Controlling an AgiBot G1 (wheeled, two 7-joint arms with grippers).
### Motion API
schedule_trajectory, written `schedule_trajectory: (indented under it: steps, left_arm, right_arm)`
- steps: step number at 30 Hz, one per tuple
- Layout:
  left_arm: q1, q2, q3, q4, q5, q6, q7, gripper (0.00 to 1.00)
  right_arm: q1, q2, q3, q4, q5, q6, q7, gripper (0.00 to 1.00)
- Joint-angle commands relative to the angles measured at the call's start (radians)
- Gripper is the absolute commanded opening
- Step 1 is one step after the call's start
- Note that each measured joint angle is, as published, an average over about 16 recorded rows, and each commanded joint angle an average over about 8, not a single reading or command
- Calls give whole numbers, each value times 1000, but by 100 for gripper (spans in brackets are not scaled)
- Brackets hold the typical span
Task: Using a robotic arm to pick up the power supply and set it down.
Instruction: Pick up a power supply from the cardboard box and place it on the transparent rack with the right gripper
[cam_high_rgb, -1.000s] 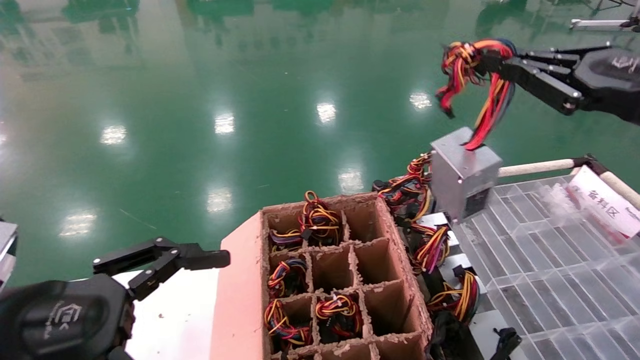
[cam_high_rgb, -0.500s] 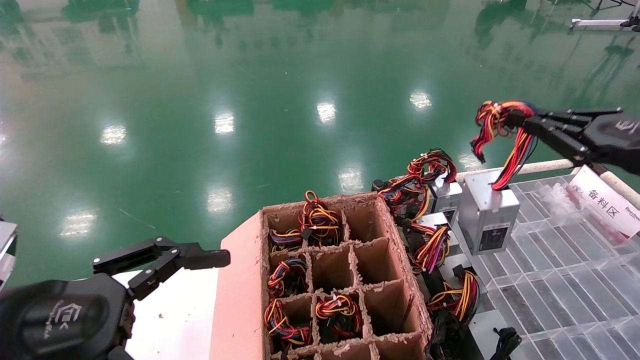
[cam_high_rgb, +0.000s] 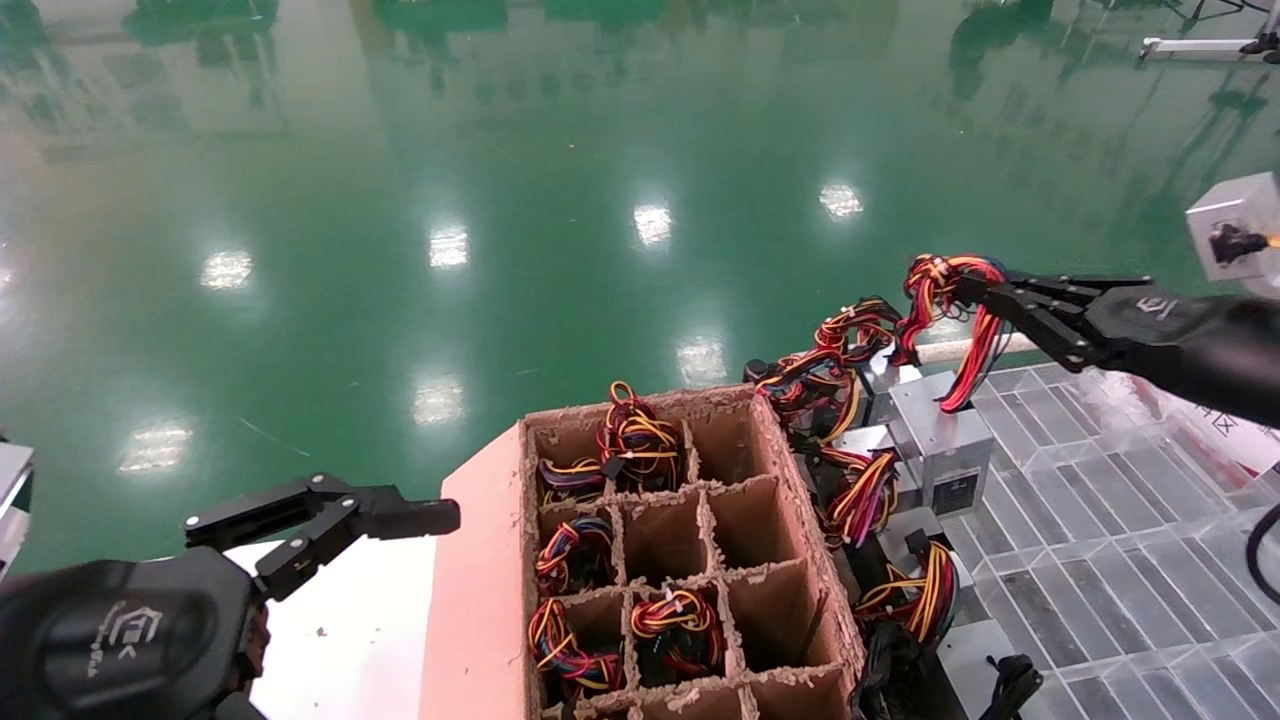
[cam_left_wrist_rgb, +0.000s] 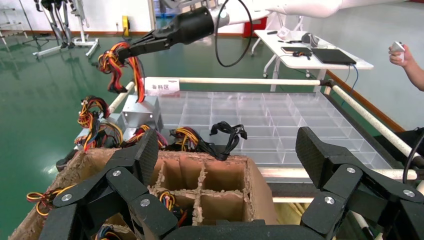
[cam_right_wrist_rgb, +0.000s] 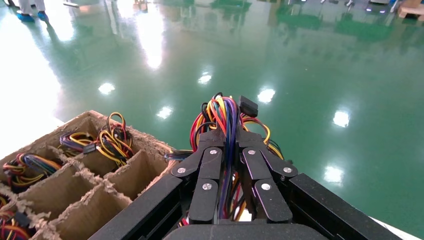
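Head view: two black grippers are seen. The right gripper (cam_high_rgb: 968, 288), on the robotic arm (cam_high_rgb: 1180, 335) that carries a light-grey box (cam_high_rgb: 1235, 226) at its wrist, is reached out over the far left corner of a clear plastic divider tray (cam_high_rgb: 1120, 560). Its fingers are closed tight on the looped wire bundle (cam_high_rgb: 940, 290) of one power supply (cam_high_rgb: 940, 440). In the right wrist view the red, yellow, orange, blue and black wires (cam_right_wrist_rgb: 225, 120) are seen pinched between the two fingers (cam_right_wrist_rgb: 207, 175).

The power supply is a small grey metal box with a dark label on its near face. It is seen hanging by its wires, low at the tray's far left corner, just beside other grey units; whether it touches the tray cannot be told.

The left gripper (cam_high_rgb: 400, 515) is held at the lower left, beside one brown cardboard crate (cam_high_rgb: 480, 600); its fingers are spread wide and hold nothing. Nine or so cells are visible in the crate, five of them holding wire bundles (cam_high_rgb: 625, 440). Several more wired units (cam_high_rgb: 860, 495) are crowded between crate and tray; their exact number cannot be counted.
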Motion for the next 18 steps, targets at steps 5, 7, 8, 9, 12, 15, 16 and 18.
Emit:
schedule_trajectory:
  steps: [5,7,8,9,12,15,16,18]
  left_arm:
    - [0,0,0,0,0,0,0,100]
    - [0,0,0,0,0,0,0,100]
    - [0,0,0,0,0,0,0,100]
    - [0,0,0,0,0,0,0,100]
    - [0,0,0,0,0,0,0,100]
    - [0,0,0,0,0,0,0,100]
    - [0,0,0,0,0,0,0,100]
    - [0,0,0,0,0,0,0,100]
  right_arm:
    - [5,-37,3,-67,5,15,-36,0]
    - [4,-45,7,-88,11,20,-46,0]
    - [2,-48,10,-99,15,24,-51,0]
    - [0,-51,13,-109,20,27,-57,0]
    - [-10,-59,27,-138,40,34,-72,0]
    - [-26,-66,47,-165,67,39,-86,0]
    - [-32,-68,54,-174,78,41,-89,0]
    - [-44,-73,69,-190,99,45,-95,0]
